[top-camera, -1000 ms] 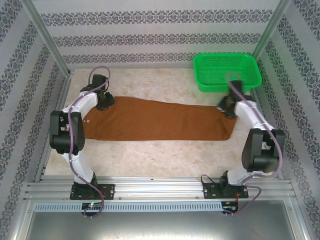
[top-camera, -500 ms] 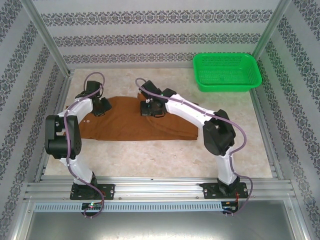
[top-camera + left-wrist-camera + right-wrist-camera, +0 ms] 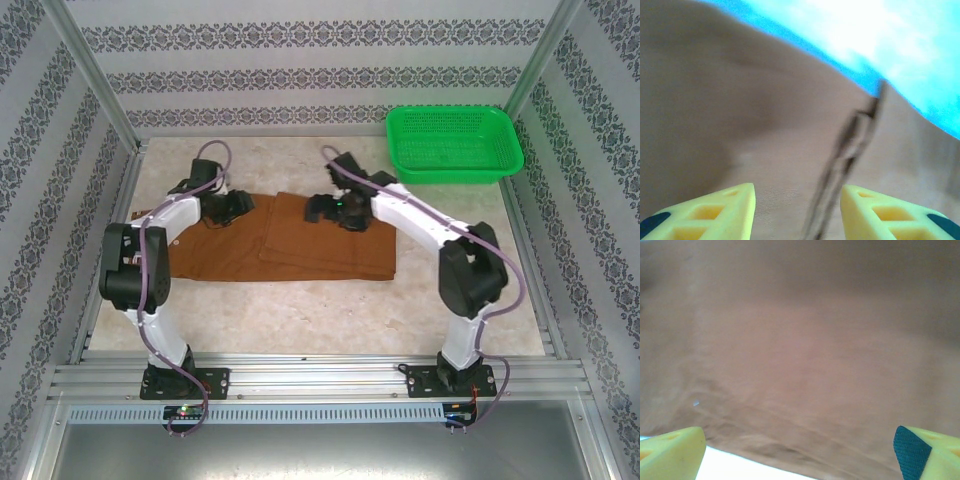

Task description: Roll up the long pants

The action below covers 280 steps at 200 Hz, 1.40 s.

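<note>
Top external view: table [image 3: 450,290] bears long pants [image 3: 300,250] left of centre, right part doubled over, likely to give shorter stack for rolling. Green basket [image 3: 455,175] far right, well apart, seems not needed yet. Left wrist view: left gripper [image 3: 796,189] spread, fold edge between fingers, probably to pinch it. Right gripper [image 3: 800,435] spread wide just over cloth, gripping nothing.

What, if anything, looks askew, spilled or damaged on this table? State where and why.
Nothing is spilled or damaged. The long pants lie flat, one end doubled over the middle. The top layer's free edge runs slightly slanted, so the fold looks a little askew. The green basket stands upright at the far right.
</note>
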Tool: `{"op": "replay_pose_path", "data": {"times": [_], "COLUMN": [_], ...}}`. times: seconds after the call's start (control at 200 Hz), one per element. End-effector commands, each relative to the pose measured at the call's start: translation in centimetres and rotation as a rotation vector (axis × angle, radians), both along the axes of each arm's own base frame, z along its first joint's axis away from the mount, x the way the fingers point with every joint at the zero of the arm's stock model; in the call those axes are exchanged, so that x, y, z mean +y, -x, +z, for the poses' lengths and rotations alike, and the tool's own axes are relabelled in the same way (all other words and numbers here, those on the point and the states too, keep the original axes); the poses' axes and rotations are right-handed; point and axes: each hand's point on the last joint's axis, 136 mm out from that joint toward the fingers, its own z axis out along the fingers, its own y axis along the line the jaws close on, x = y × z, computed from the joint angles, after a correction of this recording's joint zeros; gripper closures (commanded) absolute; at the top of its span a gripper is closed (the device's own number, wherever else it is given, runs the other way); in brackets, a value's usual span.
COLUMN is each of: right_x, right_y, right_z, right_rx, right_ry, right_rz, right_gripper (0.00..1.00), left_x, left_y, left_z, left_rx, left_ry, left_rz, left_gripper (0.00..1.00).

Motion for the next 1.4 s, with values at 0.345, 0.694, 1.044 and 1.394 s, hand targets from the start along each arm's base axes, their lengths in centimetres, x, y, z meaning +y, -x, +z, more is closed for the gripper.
{"op": "replay_pose_path", "data": {"times": [0.345,0.694,1.044,1.394], "right_x": [-2.8,-2.6,-2.6,-6.6], "right_y": [1.1,1.1,0.9,0.4], "right_z": [-5.1,-6.3,-7.2,-4.8], "right_rx": [0.09,0.115,0.137,0.059], "right_ry": [-0.011,-0.018,-0.019,0.014], "right_rz": [-0.064,-0.066,-0.093,-0.191], "right_gripper": [0.03,0.04,0.04,0.03], "left_x": [-5.0,-6.5,-8.9,-4.3], "left_y": [0.2,1.3,1.2,2.9], "left_z": [-4.7,-7.0,-6.2,6.3], "left_rx": [0.128,0.176,0.15,-0.041], "left_ry": [-0.043,-0.015,0.082,-0.127], "left_rz": [-0.158,-0.224,-0.273,-0.214], "left_gripper": [0.53,0.56,1.0,1.0]}}
